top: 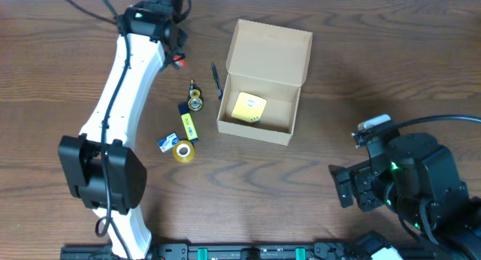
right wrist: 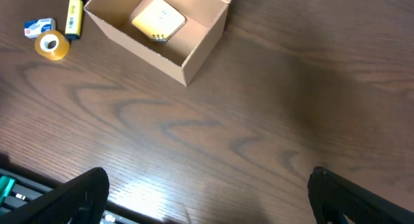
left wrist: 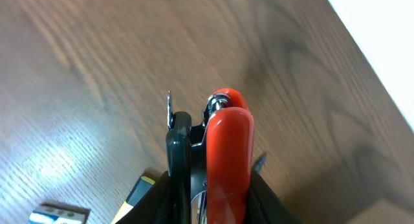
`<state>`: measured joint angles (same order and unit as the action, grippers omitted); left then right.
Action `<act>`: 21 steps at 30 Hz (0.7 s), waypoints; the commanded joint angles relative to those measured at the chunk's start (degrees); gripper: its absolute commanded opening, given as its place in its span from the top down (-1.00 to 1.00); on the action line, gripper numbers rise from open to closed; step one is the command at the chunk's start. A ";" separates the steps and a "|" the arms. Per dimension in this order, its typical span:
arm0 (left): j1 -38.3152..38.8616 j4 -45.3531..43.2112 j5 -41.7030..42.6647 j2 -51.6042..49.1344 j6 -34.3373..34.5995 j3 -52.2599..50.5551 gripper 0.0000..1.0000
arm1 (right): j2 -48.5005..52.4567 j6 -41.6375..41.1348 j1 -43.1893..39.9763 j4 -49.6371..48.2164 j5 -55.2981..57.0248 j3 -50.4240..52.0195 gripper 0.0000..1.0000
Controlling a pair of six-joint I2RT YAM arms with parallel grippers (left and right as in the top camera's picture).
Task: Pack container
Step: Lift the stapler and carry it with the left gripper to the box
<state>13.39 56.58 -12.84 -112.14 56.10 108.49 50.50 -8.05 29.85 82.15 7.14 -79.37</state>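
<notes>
**Open container [top: 254, 131] at mid-table; left gripper [top: 177, 59] loaded, right gripper [right wrist: 207, 204] empty.**

The container, a tan cardboard box with its flap lid raised on the far side, holds a pale yellow pad [top: 248, 107]. Bare table [top: 376, 80] lies to its right and along its near side. Its left side is crowded with a black pen [top: 216, 81] just beside the wall, a small gold-and-black item [top: 195, 99], a yellow-and-black marker [top: 187, 123], a yellow tape roll [top: 183, 151] and a blue-and-white packet [top: 168, 143]. The left jaws are clamped on a red-and-black tool [left wrist: 226, 140], far-left of this cluster. The right jaws stand wide apart at the near right, well apart from the box, with open wood between.
</notes>
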 commanded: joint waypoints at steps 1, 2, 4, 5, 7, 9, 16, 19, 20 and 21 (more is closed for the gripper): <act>1.75 -0.09 -0.55 0.11 -8.94 2.54 0.88 | 0.02 0.22 -0.31 0.09 0.35 -0.04 -0.99; 2.51 -0.11 -0.39 0.11 -11.19 2.97 0.88 | 0.02 0.22 -0.31 0.11 0.33 -0.04 -0.99; 3.80 -0.07 0.46 0.11 -15.80 3.96 0.89 | 0.02 0.22 -0.31 0.11 0.33 -0.04 -0.98; 4.39 -0.07 1.11 0.11 -17.77 4.61 0.88 | 0.02 0.22 -0.31 0.09 0.33 -0.04 -0.98; 5.66 -0.07 2.93 0.11 -22.18 6.01 0.88 | 0.02 0.22 -0.31 0.09 0.35 -0.04 -0.99; 6.71 -0.09 4.37 0.11 -25.77 6.78 0.88 | 0.02 0.22 -0.31 0.09 0.33 -0.04 -0.99; 9.60 -0.09 13.29 0.07 -36.00 6.84 0.88 | 0.02 0.22 -0.31 0.11 0.35 -0.04 -0.99; 10.08 -0.02 16.94 0.07 -36.89 6.78 0.89 | 0.02 0.22 -0.31 0.09 0.33 -0.04 -0.99; 10.25 -0.04 17.86 0.04 -36.89 6.75 0.88 | 0.02 0.22 -0.31 0.11 0.33 -0.04 -0.98; 10.40 -0.04 18.91 0.02 -37.29 6.75 0.88 | 0.02 0.22 -0.31 0.11 0.35 -0.04 -0.99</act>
<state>23.49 56.55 1.39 -112.14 22.09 113.93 50.50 -8.05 29.85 82.15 7.11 -79.37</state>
